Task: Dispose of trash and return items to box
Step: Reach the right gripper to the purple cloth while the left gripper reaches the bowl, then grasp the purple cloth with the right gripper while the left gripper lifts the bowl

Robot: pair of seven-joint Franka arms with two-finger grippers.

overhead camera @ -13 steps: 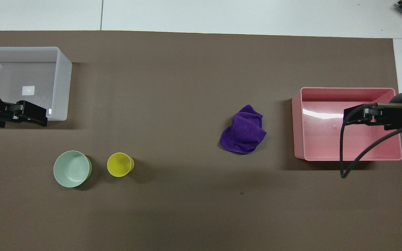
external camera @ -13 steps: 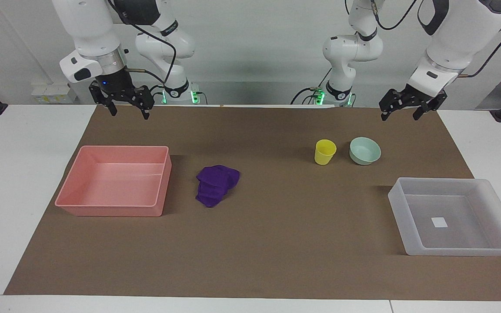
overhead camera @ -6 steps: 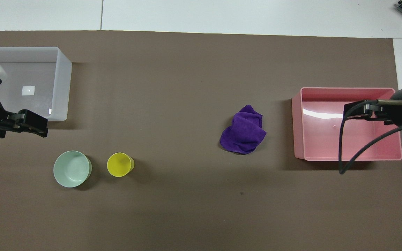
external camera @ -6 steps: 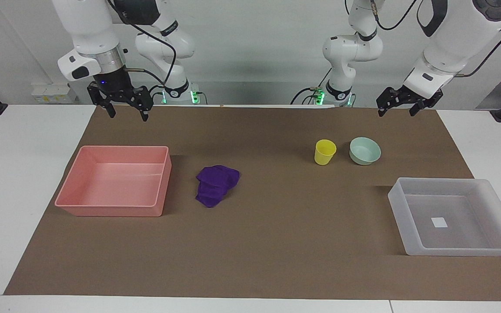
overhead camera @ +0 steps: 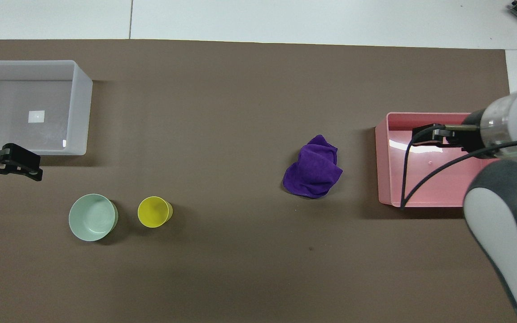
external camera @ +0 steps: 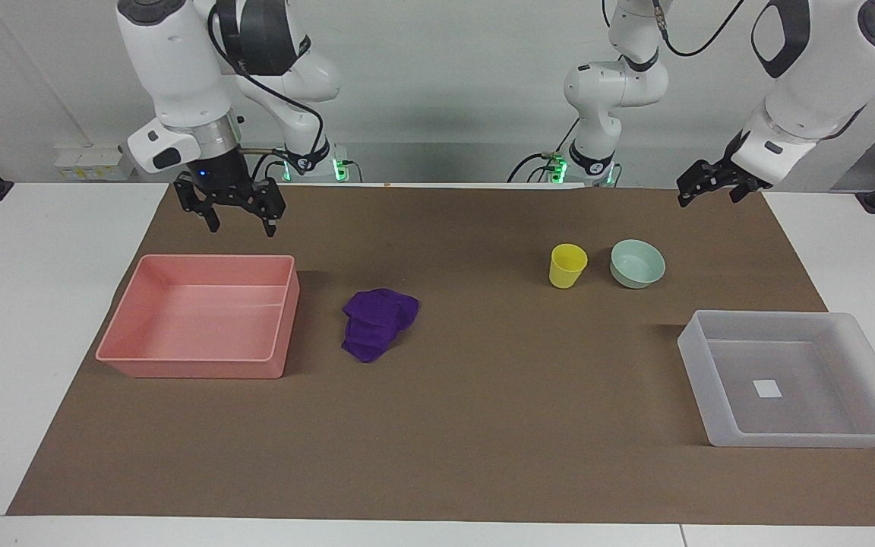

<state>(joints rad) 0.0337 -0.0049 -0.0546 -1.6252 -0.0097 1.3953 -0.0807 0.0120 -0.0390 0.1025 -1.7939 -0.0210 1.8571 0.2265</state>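
Note:
The purple cloth (external camera: 377, 323) lies bunched on the mat beside the pink tub (external camera: 194, 369); it also shows in the overhead view (overhead camera: 313, 168). The yellow cup (external camera: 567, 266) stands upright next to the mint-green bowl (external camera: 637, 263), both nearer to the robots than the translucent tray (external camera: 787, 437). The tray holds only a small white square (external camera: 768, 389). My right gripper (external camera: 242, 225) hangs open and empty in the air by the pink tub's edge nearer the robots. My left gripper (external camera: 709, 199) hangs open and empty above the mat's edge, toward the left arm's end from the bowl.
A brown paper mat (external camera: 483, 425) covers most of the white table. The pink tub (overhead camera: 384, 166) holds nothing and sits toward the right arm's end. The tray (overhead camera: 81, 112) sits toward the left arm's end. Cup (overhead camera: 154, 211) and bowl (overhead camera: 93, 217) stand a hand's width apart.
My right gripper has come down and shifted toward the table's middle, closer to the pink tub. My left gripper has shifted outward toward its end of the table. Nothing on the table moved.

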